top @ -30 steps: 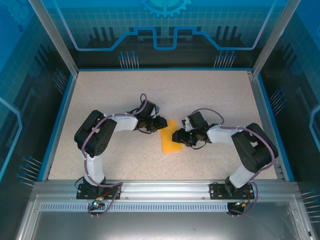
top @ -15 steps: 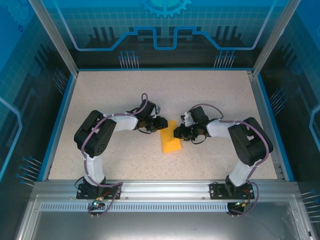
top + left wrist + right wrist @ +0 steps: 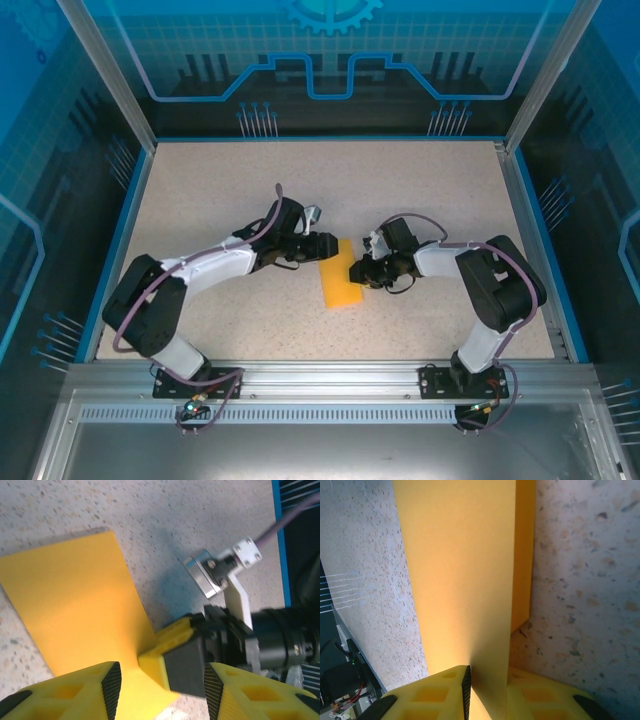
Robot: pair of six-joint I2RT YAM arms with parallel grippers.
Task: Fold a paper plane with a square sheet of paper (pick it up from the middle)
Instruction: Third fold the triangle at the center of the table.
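The sheet of paper (image 3: 341,278) is a folded orange-yellow strip lying mid-table. My right gripper (image 3: 357,268) is at its right edge, closing on a raised flap of the paper (image 3: 460,580), which runs between its two yellow fingers (image 3: 487,692). My left gripper (image 3: 322,246) is above the strip's upper left end, open. In the left wrist view its ribbed pads (image 3: 112,690) stand apart over the paper (image 3: 75,605), and the right gripper's fingertip (image 3: 175,665) sits in the gap between them. A lower layer of the paper (image 3: 524,555) lies flat on the table.
The speckled tabletop (image 3: 440,190) is bordered by a blue rim (image 3: 120,240) and glass walls. An aluminium rail (image 3: 330,375) carries both arm bases at the near edge. Free surface lies behind and in front of the paper.
The right gripper partly closed around the paper's edge. The left gripper has opened, and the left arm's elbow has swung down and to the left while its gripper rose above the paper.
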